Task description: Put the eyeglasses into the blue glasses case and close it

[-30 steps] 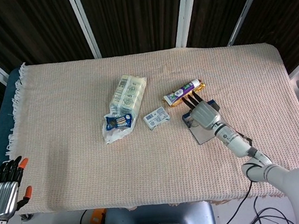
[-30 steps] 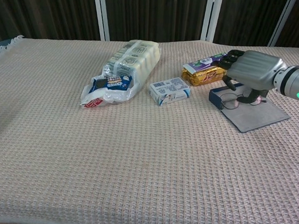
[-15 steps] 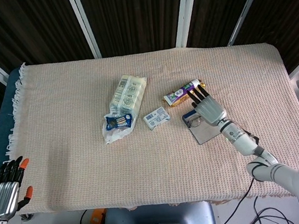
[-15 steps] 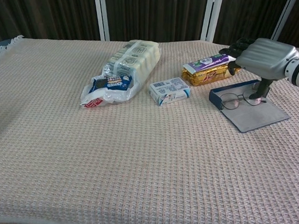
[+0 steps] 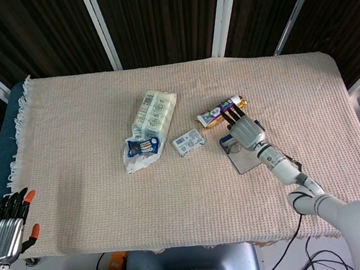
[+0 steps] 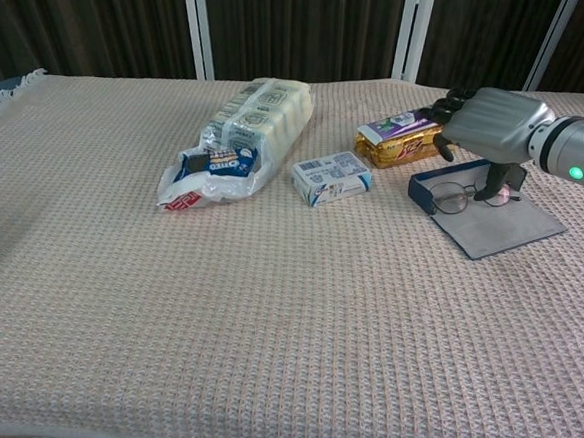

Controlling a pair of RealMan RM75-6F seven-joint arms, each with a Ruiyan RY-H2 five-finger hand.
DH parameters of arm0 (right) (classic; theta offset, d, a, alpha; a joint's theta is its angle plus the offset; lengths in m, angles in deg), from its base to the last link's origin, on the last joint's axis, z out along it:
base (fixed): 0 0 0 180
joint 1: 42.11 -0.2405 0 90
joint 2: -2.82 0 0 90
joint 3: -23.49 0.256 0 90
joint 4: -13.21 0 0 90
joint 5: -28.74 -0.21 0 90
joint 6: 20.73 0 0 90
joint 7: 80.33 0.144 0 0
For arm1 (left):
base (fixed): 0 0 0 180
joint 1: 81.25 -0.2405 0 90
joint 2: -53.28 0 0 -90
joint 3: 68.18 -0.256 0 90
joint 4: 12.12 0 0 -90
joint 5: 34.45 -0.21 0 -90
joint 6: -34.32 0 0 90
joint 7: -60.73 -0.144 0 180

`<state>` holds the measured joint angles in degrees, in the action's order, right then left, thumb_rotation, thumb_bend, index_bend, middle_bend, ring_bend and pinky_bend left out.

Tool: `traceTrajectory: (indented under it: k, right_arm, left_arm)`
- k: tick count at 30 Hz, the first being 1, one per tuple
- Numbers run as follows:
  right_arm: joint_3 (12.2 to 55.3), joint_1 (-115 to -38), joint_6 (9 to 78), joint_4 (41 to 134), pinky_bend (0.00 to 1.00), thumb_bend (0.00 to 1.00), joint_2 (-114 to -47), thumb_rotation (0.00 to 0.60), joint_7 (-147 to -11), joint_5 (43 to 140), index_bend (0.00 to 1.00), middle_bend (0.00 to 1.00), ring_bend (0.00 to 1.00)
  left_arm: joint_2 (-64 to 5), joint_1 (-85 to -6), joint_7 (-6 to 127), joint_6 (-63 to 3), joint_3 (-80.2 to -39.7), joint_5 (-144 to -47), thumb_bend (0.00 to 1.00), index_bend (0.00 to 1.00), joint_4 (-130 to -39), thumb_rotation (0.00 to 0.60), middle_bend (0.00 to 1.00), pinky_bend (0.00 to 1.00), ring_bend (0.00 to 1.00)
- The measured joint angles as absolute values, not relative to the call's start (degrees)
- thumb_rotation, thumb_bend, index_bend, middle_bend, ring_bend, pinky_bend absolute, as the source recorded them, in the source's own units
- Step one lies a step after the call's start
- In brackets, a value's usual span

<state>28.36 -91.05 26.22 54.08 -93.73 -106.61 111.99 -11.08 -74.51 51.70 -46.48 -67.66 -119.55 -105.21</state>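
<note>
The right hand (image 6: pixel 494 121) hovers over the eyeglasses (image 6: pixel 464 196), fingers (image 5: pixel 234 114) spread, holding nothing. Beneath them, the glasses lie in the open blue glasses case (image 6: pixel 484 218). Thin and fragile, they look best nudged by the frame; the stiff flap wants lifting by its free edge.

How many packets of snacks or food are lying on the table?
3 that I can see. A big white bag lies left of centre, a small white-and-blue box sits beside it, and a yellow and purple packet lies by the right hand. None seem hidden.

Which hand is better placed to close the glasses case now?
The right hand, I'd judge. It hovers directly over the open blue case, where the glasses already lie, so the flat lid is within easy reach. The left hand sits off the table's near-left corner, far away.
</note>
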Motion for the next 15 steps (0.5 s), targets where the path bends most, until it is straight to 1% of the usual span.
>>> traceTrajectory:
  k: [10,12,15]
  right_arm:
    - [28.6,-91.9,25.0,52.8,0.0,0.25,-95.0,0.6,-107.2,111.2,0.6,0.06,0.0]
    - [28.8,-92.1,24.8,52.7,0.0,0.27,-95.2,0.6,-107.7,111.0,0.61,0.06,0.0]
    - [28.9,-92.3,24.5,52.6,0.0,0.32,-95.4,0.6,-108.2,110.6,0.63,0.06,0.0]
  left_arm:
    - [-11.1,-74.5,51.9,-46.7,-67.6,-119.6,0.41,0.0,-105.2,0.6,0.0,0.06,0.01]
    - [-11.0,-74.5,52.0,-46.7,-67.6,-119.6,0.41,0.0,-105.2,0.6,0.0,0.06,0.01]
    - [-11.0,-74.5,52.2,-46.8,-67.6,-119.7,0.41,0.0,-105.1,0.6,0.0,0.06,0.01]
